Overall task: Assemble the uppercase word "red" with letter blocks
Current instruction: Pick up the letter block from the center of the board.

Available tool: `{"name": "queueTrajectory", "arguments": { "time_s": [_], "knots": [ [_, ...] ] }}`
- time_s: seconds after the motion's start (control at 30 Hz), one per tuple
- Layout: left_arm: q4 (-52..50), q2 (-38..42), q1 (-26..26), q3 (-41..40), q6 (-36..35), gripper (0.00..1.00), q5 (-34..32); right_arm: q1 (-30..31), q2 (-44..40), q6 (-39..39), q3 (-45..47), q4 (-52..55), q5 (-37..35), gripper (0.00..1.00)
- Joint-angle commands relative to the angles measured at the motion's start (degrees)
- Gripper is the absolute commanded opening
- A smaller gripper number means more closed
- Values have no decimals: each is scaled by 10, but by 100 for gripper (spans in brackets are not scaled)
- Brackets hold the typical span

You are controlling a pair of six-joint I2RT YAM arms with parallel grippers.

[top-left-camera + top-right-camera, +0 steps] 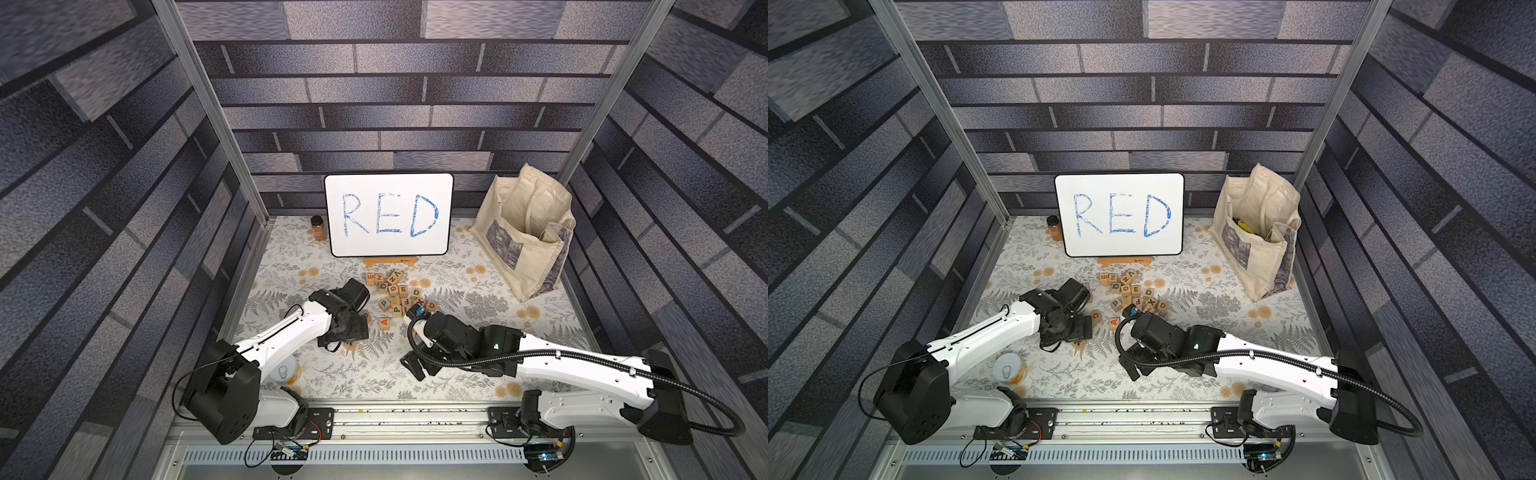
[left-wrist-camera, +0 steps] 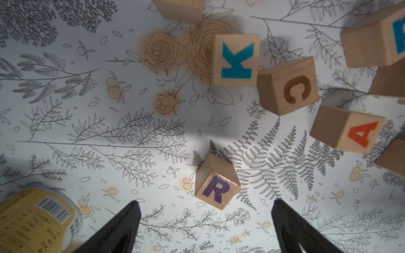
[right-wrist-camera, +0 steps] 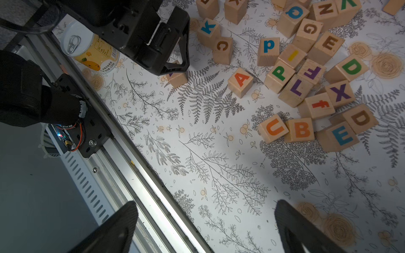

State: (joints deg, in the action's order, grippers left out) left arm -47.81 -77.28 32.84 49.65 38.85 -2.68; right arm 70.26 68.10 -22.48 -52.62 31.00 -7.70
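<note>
Cube of light wood with purple R stands alone on the floral tabletop, apart from the heap of letter blocks and just ahead of the left pincer, whose jaws stand wide and hold nothing. Blue-green E cube and green D cube lie unsorted in that heap. Right pincer hangs wide and empty over bare tabletop. Judgement: R singled out at most; no row formed, E and D not yet fetched.
</note>
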Motion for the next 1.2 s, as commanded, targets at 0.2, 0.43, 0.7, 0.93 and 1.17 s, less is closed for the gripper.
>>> {"name": "queueTrajectory", "arguments": {
  "time_s": [0.2, 0.43, 0.7, 0.93, 1.17],
  "knots": [
    [36, 0, 15, -27, -106, 72, -20, 21, -2, -24, 9, -2, -19, 100],
    [52, -19, 21, -28, -130, 73, -36, 21, -4, -19, 9, 5, -23, 100],
    [60, -62, 24, -20, -145, 66, -31, 21, -8, -19, 13, 9, -32, 100],
    [59, -92, 26, -12, -145, 62, -21, 21, -7, -17, 14, 10, -38, 100],
    [65, -103, 29, -9, -140, 51, -19, 21, -9, -17, 17, 12, -45, 100]
  ]
}}
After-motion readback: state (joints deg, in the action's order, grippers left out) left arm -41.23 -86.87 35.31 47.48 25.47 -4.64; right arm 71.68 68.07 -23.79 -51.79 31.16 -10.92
